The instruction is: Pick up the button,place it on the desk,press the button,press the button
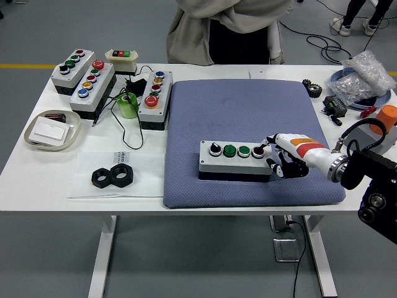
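Note:
A grey button box (236, 160) lies on the blue mat (248, 112) with a black knob, two green buttons and a red button (257, 151) at its right end. My right hand (280, 155) is at the box's right end. Its index finger (268, 144) is stretched out with the tip touching the red button, and the other fingers are curled below. The hand holds nothing. The left arm is out of the picture.
Three more button boxes (155, 93) and a small switch box (121, 57) stand at the back left. A green tape roll (128, 105), a dish (53, 130) and black nuts (113, 176) lie left of the mat. Bags and parts (363, 81) crowd the right. A person stands behind the table.

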Robot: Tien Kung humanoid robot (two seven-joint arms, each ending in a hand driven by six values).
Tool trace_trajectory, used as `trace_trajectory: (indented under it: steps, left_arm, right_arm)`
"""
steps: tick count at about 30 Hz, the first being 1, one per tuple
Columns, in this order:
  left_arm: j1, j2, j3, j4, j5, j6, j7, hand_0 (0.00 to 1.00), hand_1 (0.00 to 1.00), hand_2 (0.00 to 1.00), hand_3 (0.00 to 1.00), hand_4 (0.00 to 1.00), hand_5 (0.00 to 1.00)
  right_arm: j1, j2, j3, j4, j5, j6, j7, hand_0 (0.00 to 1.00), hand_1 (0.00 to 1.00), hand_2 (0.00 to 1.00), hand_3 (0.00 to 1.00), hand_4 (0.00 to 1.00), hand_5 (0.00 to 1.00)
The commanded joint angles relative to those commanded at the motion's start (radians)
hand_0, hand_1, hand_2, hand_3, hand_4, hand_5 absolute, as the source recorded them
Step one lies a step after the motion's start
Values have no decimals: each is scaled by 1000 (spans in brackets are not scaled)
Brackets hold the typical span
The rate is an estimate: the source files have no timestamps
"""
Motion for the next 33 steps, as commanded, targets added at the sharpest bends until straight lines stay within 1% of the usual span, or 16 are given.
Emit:
trace_trajectory:
  steps: [5, 9, 16, 33]
  left_arm:
    - [1, 0, -1, 0, 0, 0, 0, 772, 803, 885, 803, 568, 998]
    - [2, -1, -4, 0, 5, 0, 2, 772, 803, 885, 803, 568, 998]
    - [3, -2, -9, 0, 15, 1, 6, 773, 803, 885, 804, 567, 998]
    - [9, -1, -20, 1, 34, 0, 12, 773, 803, 885, 804, 567, 998]
  right_arm:
    - [5, 2, 18, 28, -13, -27, -3, 105, 2, 84, 670, 534, 2]
    - [17, 17, -3, 39, -19, -34, -8, 105, 2, 84, 670, 534, 2]
    - [24, 46, -39, 23, -38, -29, -19, 104, 2, 83, 672, 534, 2]
    - [25, 69, -46, -6, -35, -35, -26, 103, 2, 83, 673, 533, 2]
